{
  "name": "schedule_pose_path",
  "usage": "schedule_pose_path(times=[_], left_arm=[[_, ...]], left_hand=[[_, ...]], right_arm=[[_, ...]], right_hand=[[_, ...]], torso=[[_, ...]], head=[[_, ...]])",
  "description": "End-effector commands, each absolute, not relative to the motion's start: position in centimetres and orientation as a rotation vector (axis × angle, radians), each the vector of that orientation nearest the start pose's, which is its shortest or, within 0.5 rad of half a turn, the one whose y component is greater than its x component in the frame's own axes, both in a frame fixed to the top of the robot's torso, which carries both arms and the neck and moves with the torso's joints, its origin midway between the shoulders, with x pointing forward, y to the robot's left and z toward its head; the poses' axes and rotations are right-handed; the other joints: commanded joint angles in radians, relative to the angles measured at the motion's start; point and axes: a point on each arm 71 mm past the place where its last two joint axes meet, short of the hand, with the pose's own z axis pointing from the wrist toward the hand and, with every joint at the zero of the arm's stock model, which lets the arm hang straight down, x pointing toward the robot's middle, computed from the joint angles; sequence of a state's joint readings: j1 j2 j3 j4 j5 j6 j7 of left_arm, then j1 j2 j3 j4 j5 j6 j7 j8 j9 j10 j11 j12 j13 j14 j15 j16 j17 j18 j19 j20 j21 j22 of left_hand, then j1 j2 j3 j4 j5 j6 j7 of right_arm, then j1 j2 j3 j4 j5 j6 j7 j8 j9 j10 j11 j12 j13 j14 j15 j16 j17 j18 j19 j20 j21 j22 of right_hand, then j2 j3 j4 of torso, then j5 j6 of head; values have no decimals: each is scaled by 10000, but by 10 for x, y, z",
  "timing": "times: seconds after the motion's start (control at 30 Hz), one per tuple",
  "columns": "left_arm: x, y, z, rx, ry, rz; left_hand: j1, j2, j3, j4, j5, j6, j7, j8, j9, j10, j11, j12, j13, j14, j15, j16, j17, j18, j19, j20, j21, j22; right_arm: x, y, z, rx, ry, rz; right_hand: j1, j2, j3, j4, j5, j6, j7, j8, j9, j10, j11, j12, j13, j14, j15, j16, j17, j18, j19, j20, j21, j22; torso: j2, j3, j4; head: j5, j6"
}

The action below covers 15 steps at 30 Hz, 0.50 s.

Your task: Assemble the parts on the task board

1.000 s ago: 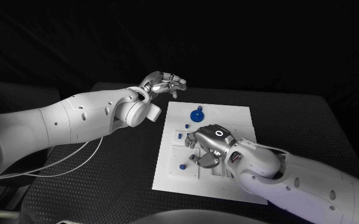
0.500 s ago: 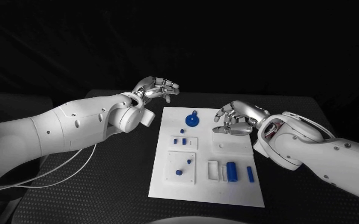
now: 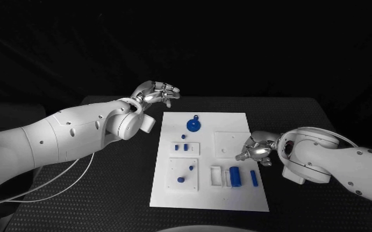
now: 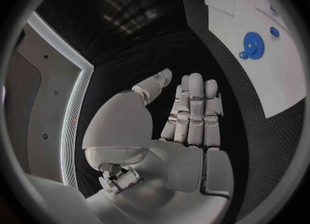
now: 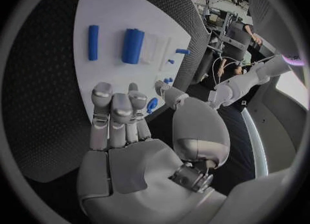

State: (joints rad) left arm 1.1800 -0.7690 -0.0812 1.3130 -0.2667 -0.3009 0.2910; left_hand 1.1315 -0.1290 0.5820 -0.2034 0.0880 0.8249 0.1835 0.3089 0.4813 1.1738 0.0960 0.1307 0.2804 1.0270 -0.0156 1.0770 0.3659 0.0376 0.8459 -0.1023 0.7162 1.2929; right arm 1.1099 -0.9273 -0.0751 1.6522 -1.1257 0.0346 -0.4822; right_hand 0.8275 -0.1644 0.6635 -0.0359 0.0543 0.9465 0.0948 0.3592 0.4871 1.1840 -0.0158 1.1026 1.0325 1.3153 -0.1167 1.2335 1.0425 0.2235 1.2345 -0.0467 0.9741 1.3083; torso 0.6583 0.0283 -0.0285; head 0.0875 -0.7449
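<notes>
The white task board [image 3: 224, 120] lies in the middle of the black table. On it are a blue gear [image 3: 193, 123] at the far end, small blue pegs [image 3: 183, 147] in the left blocks, a thick blue cylinder [image 3: 235, 176] and a slim blue bar [image 3: 254, 178] near the front. My right hand [image 3: 256, 149] hovers at the board's right edge with nothing in it; its fingers [image 5: 116, 115] stretch out empty towards the cylinder [image 5: 133, 46]. Beyond the board's far left corner, my left hand [image 3: 156, 92] is raised; its fingers [image 4: 192, 110] are partly curled and hold nothing.
White blocks [image 3: 217, 175] stand beside the cylinder. A square raised plate [image 3: 231, 142] sits on the board's right half. A white cable [image 3: 70, 181] trails over the table under my left arm. Black table surface [image 3: 310, 119] surrounds the board.
My right hand has left the board's near middle, swung out over the right side, and now is at the right edge. The left hand has barely moved.
</notes>
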Motion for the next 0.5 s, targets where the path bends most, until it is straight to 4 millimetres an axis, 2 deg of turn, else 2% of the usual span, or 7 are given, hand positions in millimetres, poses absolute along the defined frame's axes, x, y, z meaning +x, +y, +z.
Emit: schedule_pose_path(times=[0.03, 0.27, 0.5], left_arm=[[516, 230, -218, -9206, 15795, -12951], [516, 230, -218, -9207, 15806, -12957], [516, 230, -218, -9209, 15815, -12957]], left_hand=[[-116, 11, -40, 44, 28, -47, -15, -37, 13, -10, 32, 34, 2, -20, 65, -46, 17, 107, 22, -51, -39, 10], [-122, 15, -41, 50, 28, -48, -14, -38, 15, -12, 32, 35, 2, -22, 66, -49, 19, 106, 22, -50, -42, 13], [-128, 19, -42, 56, 28, -50, -14, -39, 16, -16, 34, 36, 2, -23, 67, -51, 21, 105, 22, -49, -45, 15]], right_arm=[[415, -226, -271, 2245, 24693, 3635], [403, -221, -283, 2328, 24860, 3582], [400, -214, -292, 2324, 24920, 3670]], right_hand=[[-199, -44, 28, -65, -58, 164, 27, 85, 92, -176, 7, 78, 84, -23, -45, 82, 26, 383, -38, -5, 85, 204], [-711, -253, 115, -53, -57, 362, -48, 225, 350, -21, -58, 146, 225, 12, -97, 183, 92, 383, -8, -17, 258, 194], [-942, -396, 165, 1, -56, 270, -37, 174, 429, 21, -51, 120, 262, 13, -94, 207, 106, 383, -10, -25, 316, 179]], torso=[[-14, -18, 1], [5, -21, 0], [11, -16, 22]], head=[[-106, -57], [-218, -60], [-265, -108]])
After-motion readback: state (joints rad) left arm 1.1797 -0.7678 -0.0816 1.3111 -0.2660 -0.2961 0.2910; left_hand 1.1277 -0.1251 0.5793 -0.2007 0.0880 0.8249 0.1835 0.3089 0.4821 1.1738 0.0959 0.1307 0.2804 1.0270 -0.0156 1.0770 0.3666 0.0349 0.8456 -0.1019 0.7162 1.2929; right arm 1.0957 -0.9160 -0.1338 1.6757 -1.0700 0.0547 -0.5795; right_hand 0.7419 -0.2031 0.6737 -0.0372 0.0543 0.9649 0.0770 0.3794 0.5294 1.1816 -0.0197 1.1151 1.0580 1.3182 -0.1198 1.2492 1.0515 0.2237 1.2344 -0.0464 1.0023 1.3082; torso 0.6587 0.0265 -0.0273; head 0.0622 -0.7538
